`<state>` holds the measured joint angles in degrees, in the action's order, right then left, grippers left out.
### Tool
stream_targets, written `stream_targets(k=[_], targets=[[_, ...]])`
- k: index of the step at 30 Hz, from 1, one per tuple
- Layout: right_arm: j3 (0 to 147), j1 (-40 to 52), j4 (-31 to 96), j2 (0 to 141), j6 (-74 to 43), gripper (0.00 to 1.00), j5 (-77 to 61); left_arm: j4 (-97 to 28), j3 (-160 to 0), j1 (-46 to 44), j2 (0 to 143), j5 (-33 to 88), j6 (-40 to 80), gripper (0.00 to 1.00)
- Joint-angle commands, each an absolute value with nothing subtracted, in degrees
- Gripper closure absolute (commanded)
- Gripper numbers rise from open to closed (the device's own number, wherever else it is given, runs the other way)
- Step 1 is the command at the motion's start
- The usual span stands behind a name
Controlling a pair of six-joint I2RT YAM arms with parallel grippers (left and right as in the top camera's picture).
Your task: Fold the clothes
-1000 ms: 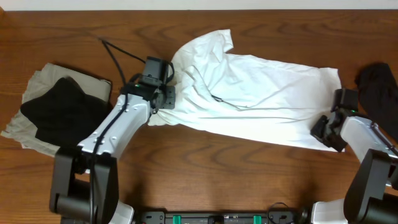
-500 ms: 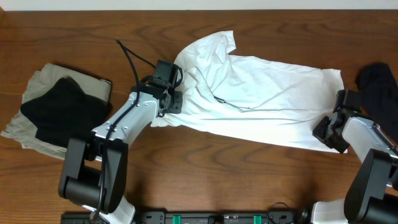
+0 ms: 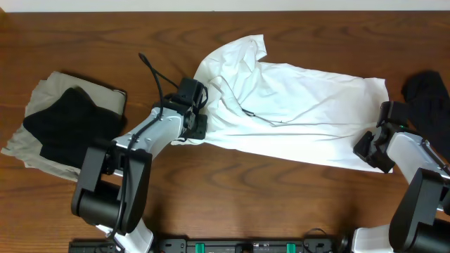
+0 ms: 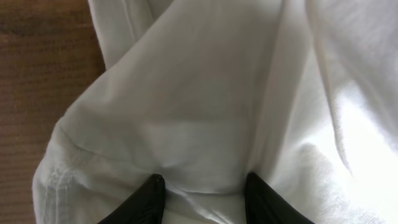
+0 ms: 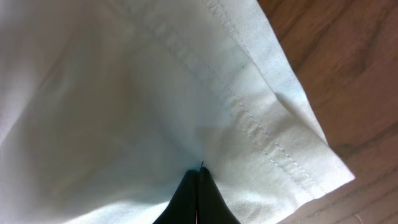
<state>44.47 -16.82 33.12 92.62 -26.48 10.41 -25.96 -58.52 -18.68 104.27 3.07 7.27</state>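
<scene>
Wooden desk (image 3: 281, 211), holding one white garment (image 3: 302, 105) spread across the middle. Left claw (image 3: 197, 114) is half-closed around its bunched left edge; right claw (image 3: 368, 149) is pinched tight on the right hem. Your risk: uneven pulling could slip the thin cloth free or drag wrinkles into the fold.

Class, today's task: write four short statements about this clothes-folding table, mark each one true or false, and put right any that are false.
1. The white garment lies spread across the middle of the table. True.
2. A black garment lies on a beige garment at the left. True.
3. The right pincer stands wide open over bare wood. False: its fingers are shut on the white garment, near its stitched hem corner.
4. The left pincer grips the black garment. False: its fingers straddle a fold at the white garment's left end.
</scene>
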Motion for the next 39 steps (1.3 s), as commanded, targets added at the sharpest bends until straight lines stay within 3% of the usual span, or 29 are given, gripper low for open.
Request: stream_targets(k=[1, 5, 10, 27, 33, 36, 38, 39], targets=[[41.89, -17.56, 33.34, 95.46, -25.61, 0.99, 11.57, -30.48, -54.74, -18.74, 106.41, 4.08, 7.77, 0.58], [41.89, -17.56, 32.47, 95.46, -25.30, 0.98, 11.57, -35.05, -53.56, -18.74, 106.41, 4.08, 8.97, 0.68], [41.89, -17.56, 31.88, 95.46, -24.73, 0.97, 12.27, -36.23, -49.95, -18.68, 106.41, 4.08, 13.69, 0.70], [41.95, -17.61, 31.90, 95.46, -24.75, 0.98, 13.21, -44.29, -47.70, -18.68, 105.84, 4.05, 16.62, 0.70], [45.04, -17.56, 35.97, 92.51, -22.68, 0.99, 10.15, -43.68, -48.97, -18.70, 96.62, 3.86, 16.60, 0.70], [47.59, -17.56, 39.11, 87.50, -22.70, 0.97, 8.40, -43.68, -49.60, -18.70, 87.74, 3.90, 16.34, 0.68], [49.65, -17.56, 40.86, 82.78, -22.70, 0.94, 7.31, -43.38, -49.74, -18.70, 80.68, 3.88, 15.11, 0.62], [50.48, -17.56, 41.30, 80.75, -22.72, 0.92, 6.92, -43.00, -49.74, -18.70, 77.17, 3.88, 14.57, 0.54]])
